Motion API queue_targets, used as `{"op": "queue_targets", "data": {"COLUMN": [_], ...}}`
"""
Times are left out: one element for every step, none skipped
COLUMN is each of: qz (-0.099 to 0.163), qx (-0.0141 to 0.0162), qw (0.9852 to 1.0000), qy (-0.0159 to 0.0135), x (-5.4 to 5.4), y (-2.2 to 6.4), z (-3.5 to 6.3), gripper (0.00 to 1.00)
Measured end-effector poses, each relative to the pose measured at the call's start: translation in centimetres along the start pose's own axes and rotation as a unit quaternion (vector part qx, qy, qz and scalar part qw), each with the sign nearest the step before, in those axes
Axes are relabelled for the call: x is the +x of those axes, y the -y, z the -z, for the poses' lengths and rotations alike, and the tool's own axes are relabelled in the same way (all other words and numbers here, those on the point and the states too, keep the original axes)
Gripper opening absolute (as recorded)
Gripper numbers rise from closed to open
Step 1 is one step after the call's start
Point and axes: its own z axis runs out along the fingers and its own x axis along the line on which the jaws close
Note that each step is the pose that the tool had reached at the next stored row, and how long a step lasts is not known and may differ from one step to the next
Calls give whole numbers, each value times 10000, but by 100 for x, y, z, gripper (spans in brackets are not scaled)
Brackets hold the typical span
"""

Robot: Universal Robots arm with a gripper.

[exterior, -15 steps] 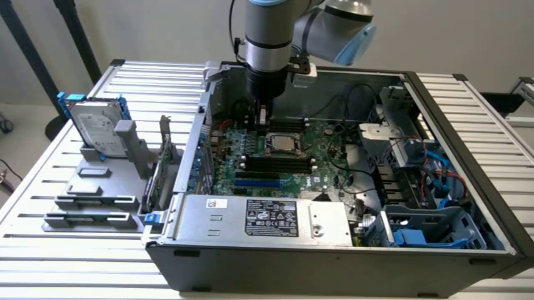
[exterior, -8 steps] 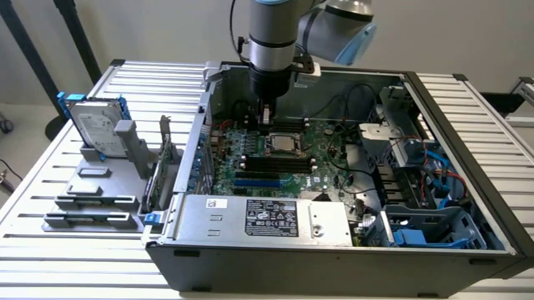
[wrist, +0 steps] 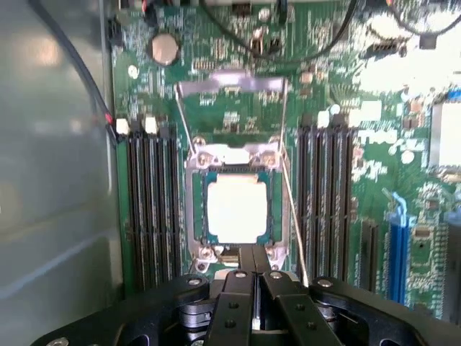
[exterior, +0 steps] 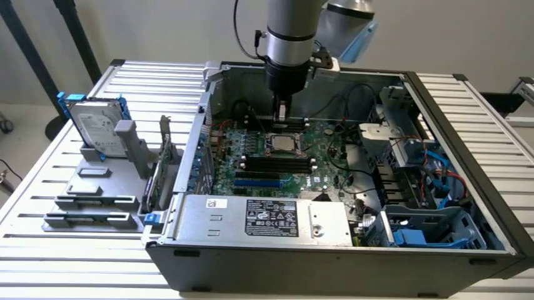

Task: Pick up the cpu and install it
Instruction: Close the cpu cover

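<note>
On my screen the cpu [wrist: 236, 209] lies flat in its socket [wrist: 193, 216] on the green board [wrist: 324, 72], inside the open computer case [exterior: 334, 262]. The socket's metal frame [wrist: 230, 85] is swung open. My gripper [wrist: 253, 277] hangs just above one edge of the socket, fingers pressed together with nothing between them — empty, as far as I can judge. The cpu looks light, thin and stiff. Its metal top is smooth and probably slippery, and I'd treat the underside as fragile. I'd take it only by two opposite edges, gently and level — a tilt could harm the socket.
</note>
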Motion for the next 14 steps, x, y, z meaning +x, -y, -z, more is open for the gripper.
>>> {"op": "queue_targets", "data": {"qz": [-1,0,0,0,0,0,0,-1,0,0,0,0,0,1], "qx": [0,1,1,2,3,3,4,4,4,4,5,5,5,6], "qw": [10000,10000,10000,10000,10000,10000,10000,10000,10000,10000,10000,10000,10000,10000], "qy": [-4,-7,-10,-12,-16,-19,-23,-27,-34,-40,-48,-57,-66,-74], "x": [-8,-16,-23,-30,-37,-43,-48,-51,-54,-54,-53,-51,-50,-48], "y": [-45,-90,-136,-181,-226,-271,-320,-361,-407,-454,-500,-545,-589,-635], "z": [20,42,63,85,107,128,150,166,182,193,203,209,215,221], "gripper": [11,11,11,11,11,11,11,11,11,11,11,11,11,11]}}
